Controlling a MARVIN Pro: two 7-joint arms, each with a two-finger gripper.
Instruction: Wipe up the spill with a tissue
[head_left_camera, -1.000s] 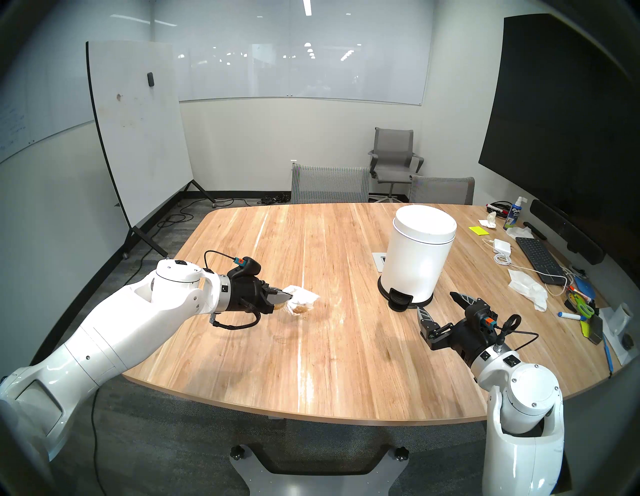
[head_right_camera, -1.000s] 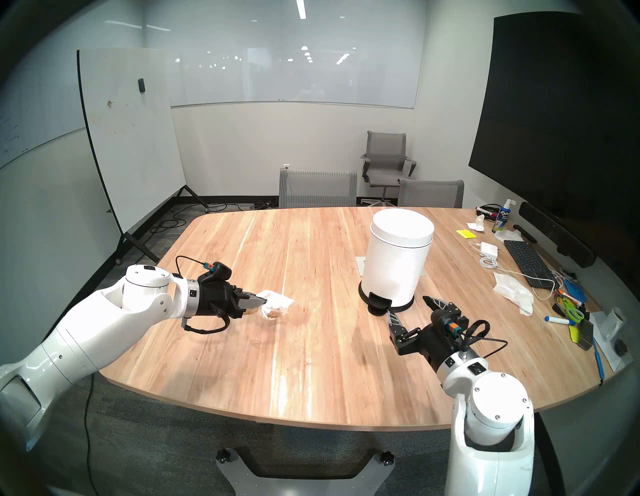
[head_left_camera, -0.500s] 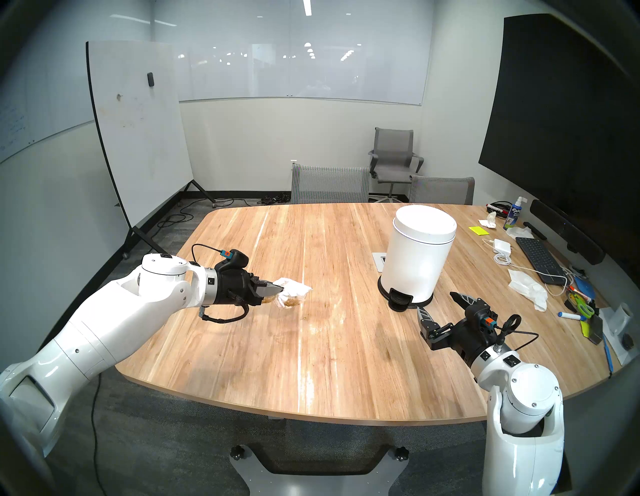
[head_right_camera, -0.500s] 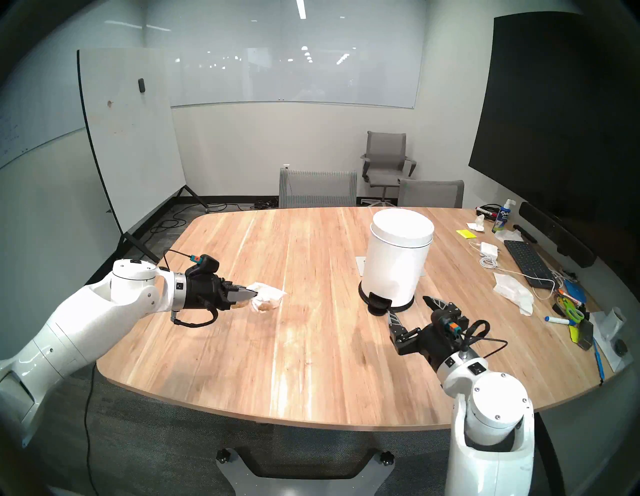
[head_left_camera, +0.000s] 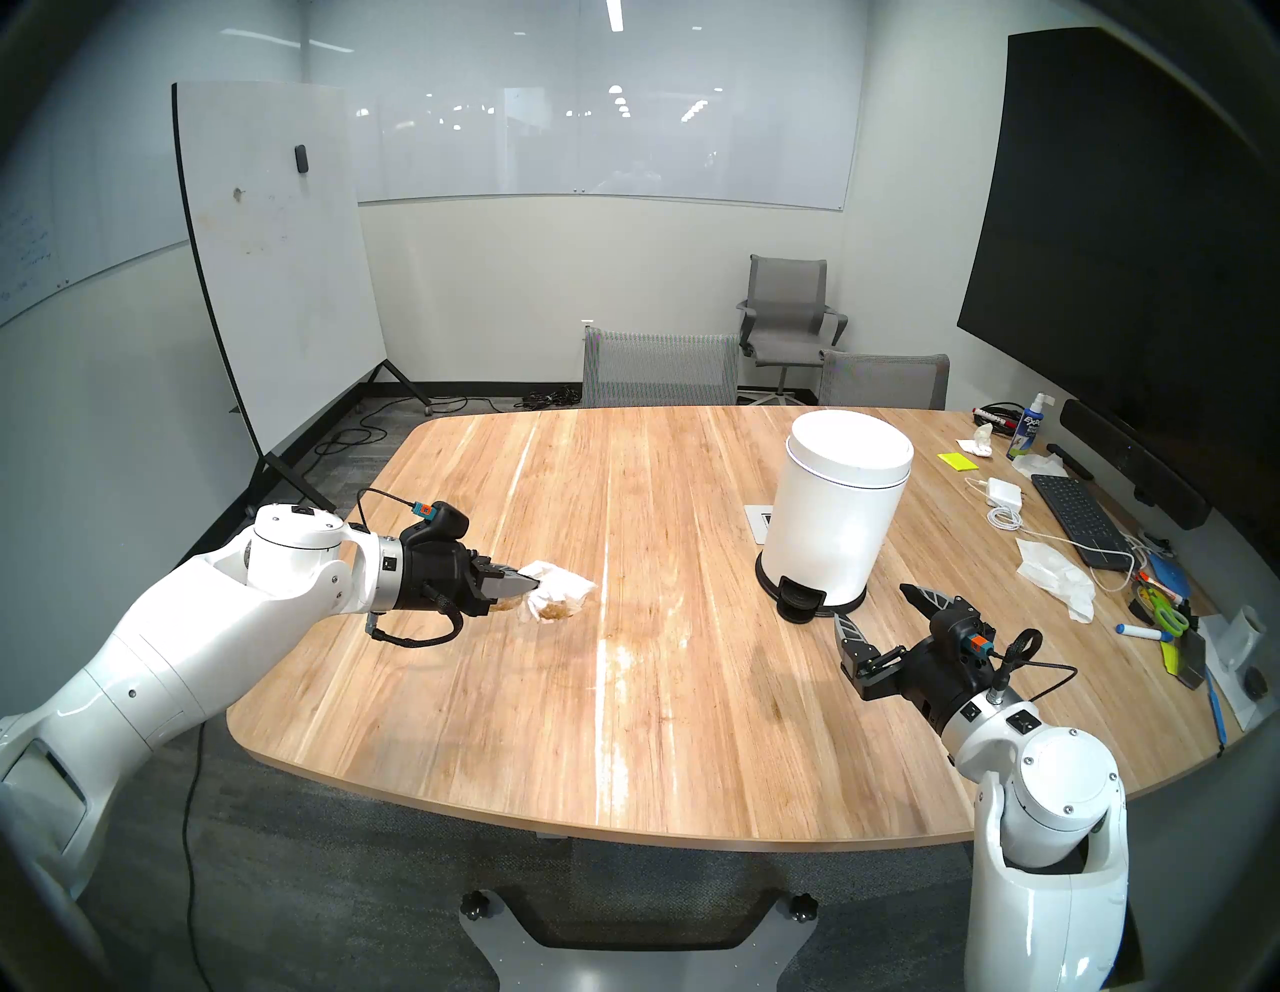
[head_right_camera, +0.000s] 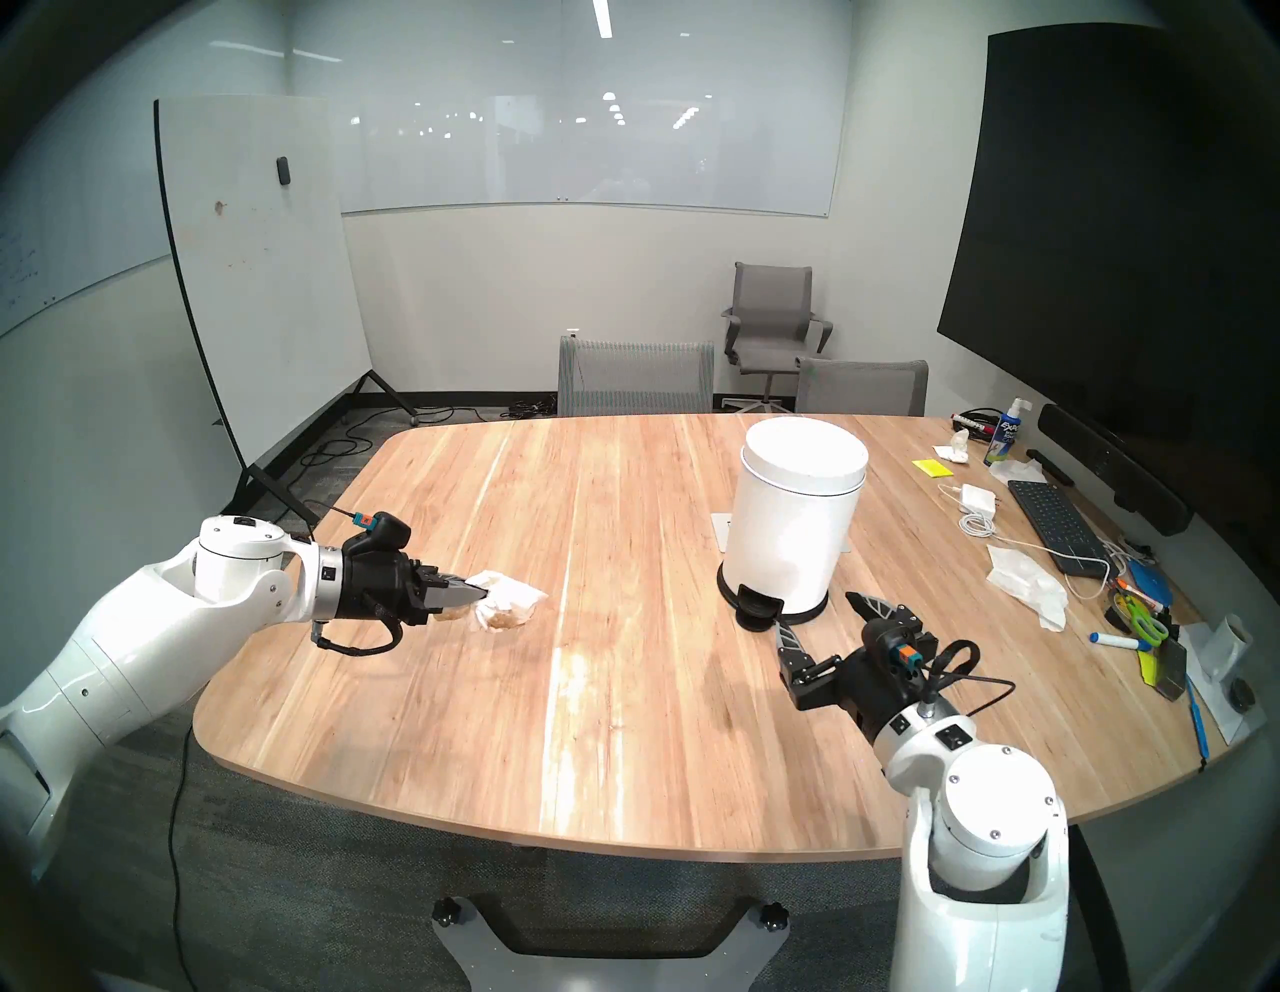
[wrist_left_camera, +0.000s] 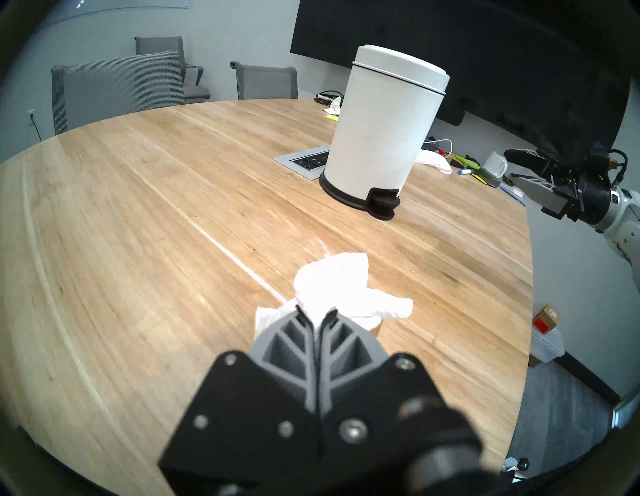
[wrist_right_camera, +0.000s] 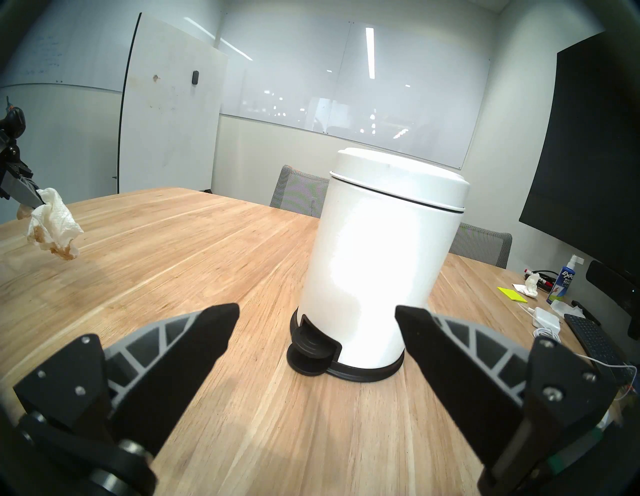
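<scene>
Tissue (head_left_camera: 560, 597) | brown-stained, clamped at left gripper (head_left_camera: 530, 587) tips, above table (head_left_camera: 692, 727)

Left end effector (head_left_camera: 530, 589) carried tissue (head_left_camera: 560, 597) leftward, slightly up.

"expo" reads on the blue spray bottle (wrist_right_camera: 563, 283); nothing else legible.

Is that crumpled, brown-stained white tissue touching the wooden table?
Apart. The right wrist view shows the tissue hanging from the left gripper above the table.
</scene>
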